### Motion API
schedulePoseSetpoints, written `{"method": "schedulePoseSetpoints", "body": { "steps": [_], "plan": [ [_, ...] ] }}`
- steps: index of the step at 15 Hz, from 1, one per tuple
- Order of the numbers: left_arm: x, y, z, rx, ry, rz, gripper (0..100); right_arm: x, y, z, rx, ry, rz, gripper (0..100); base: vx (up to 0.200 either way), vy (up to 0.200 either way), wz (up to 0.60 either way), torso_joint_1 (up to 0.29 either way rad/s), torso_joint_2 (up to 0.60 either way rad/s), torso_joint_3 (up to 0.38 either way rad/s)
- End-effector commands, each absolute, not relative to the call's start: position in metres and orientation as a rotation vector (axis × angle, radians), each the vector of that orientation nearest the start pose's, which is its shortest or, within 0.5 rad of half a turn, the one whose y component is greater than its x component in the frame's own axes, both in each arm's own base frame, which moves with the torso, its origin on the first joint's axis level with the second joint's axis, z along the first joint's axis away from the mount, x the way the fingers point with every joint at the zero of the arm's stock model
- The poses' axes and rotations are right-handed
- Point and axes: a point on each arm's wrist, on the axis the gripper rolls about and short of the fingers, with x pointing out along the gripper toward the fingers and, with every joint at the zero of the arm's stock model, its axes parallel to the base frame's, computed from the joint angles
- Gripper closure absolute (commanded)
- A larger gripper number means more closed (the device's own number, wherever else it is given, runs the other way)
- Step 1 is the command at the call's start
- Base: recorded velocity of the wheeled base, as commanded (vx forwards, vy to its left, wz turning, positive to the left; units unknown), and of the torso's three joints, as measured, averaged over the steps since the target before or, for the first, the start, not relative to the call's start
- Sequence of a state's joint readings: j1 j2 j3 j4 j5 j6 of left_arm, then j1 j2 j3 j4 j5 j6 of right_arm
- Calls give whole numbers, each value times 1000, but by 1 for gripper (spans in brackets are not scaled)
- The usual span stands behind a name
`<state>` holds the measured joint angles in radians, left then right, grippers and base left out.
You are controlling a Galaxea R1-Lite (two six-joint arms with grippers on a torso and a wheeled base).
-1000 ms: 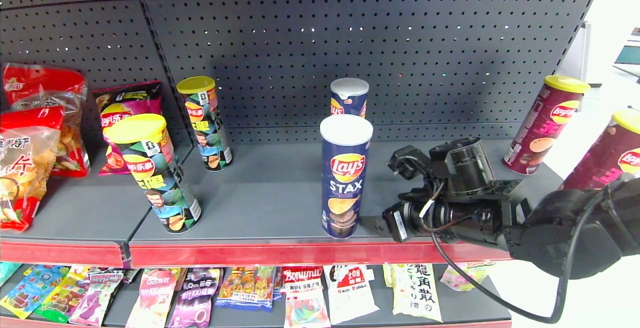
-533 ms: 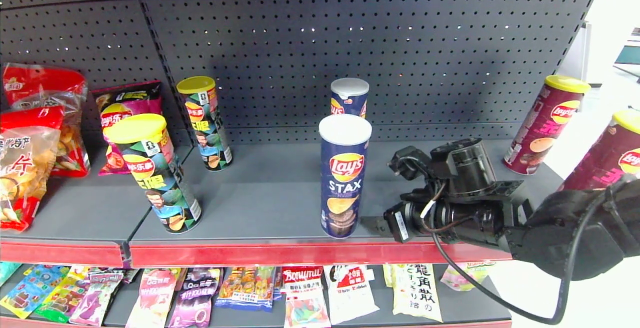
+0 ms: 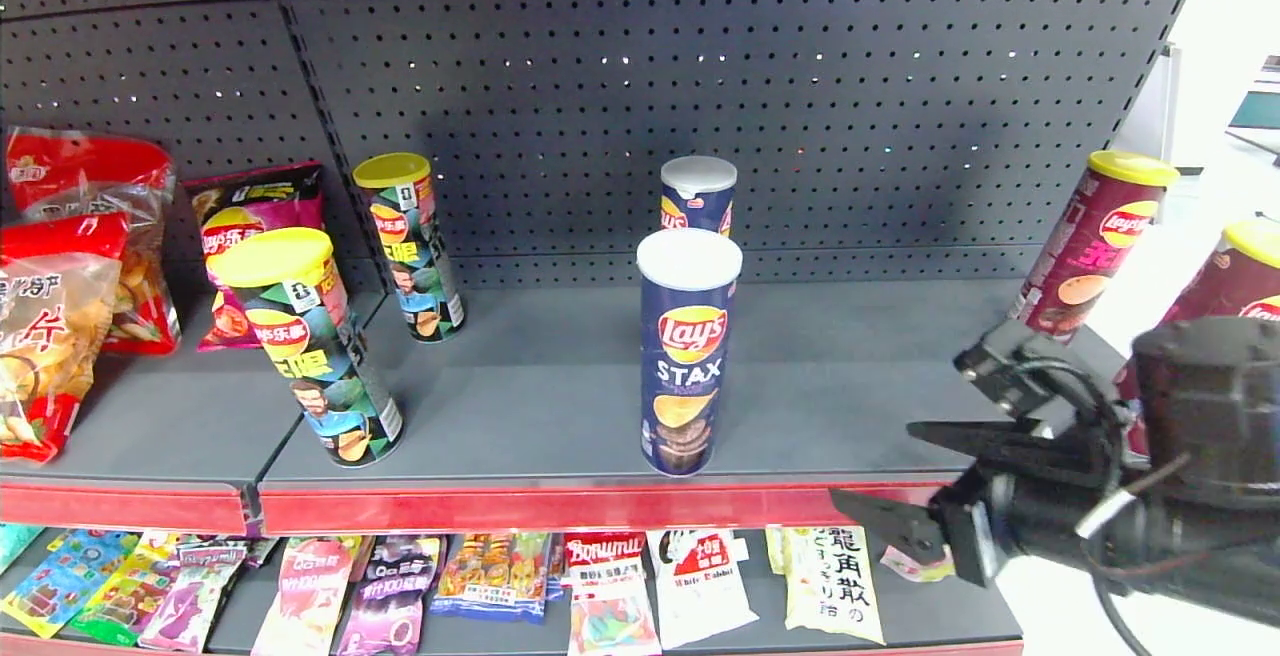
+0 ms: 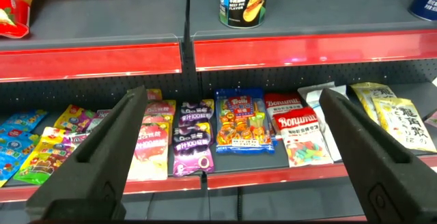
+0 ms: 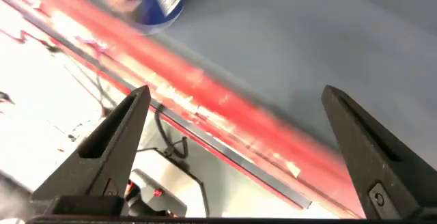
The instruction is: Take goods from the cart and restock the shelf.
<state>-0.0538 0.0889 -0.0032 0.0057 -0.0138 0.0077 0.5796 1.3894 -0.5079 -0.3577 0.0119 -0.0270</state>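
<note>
Grey shelf (image 3: 560, 386) with a red front lip, backed by dark pegboard, carries red snack bags (image 3: 60, 276) at the left, then yellow-lidded patterned tubes (image 3: 305, 346). At mid-shelf near the front stands the blue white-lidded crisp tube (image 3: 688, 356), half hiding its twin (image 3: 698, 194). Of the maroon yellow-lidded tubes (image 3: 1090, 246) at the right, the nearer is partly hidden. The right hand (image 3: 875, 466) gapes empty before the lip. The left hand (image 4: 233, 93), spread wide, faces the sweet packets (image 4: 239, 121) on the lower shelf.

Head view: facing shelf (image 3: 850, 376) front-on, slightly downward, mid-range. Left wrist view: behind left gripper (image 4: 233, 93), level, farther back. Right wrist view: behind right gripper (image 5: 235, 91), close, tilted. Shared: red edge (image 3: 560, 508).
</note>
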Motion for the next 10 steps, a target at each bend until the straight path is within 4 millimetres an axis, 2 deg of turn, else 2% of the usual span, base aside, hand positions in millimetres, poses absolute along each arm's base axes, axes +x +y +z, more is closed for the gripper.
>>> {"method": "schedulePoseSetpoints", "body": {
  "steps": [1, 2, 3, 5, 8, 10],
  "plan": [
    [-16, 1, 77, 9, 92, -68, 0, 100, 45, 157, -140, 334, 553, 0, 0, 0, 0, 0, 0, 0],
    [-16, 1, 77, 9, 92, -68, 0, 92, 37, 152, -133, 335, 547, 0, 0, 0, 0, 0, 0, 0],
    [-16, 1, 77, 9, 92, -68, 0, 62, 21, 145, -104, 318, 505, 0, 0, 0, 0, 0, 0, 0],
    [-16, 1, 77, 10, 93, -68, 0, 27, 9, 134, -91, 242, 388, 0, 0, 0, 0, 0, 0, 0],
    [-16, 1, 77, 9, 92, -68, 0, 0, 6, 107, -88, 119, 252, 0, 0, 0, 0, 0, 0, 0],
    [-16, 1, 77, 9, 92, -68, 0, -15, 6, 84, -96, 33, 241, 0, 0, 0, 0, 0, 0, 0]
  ]
}}
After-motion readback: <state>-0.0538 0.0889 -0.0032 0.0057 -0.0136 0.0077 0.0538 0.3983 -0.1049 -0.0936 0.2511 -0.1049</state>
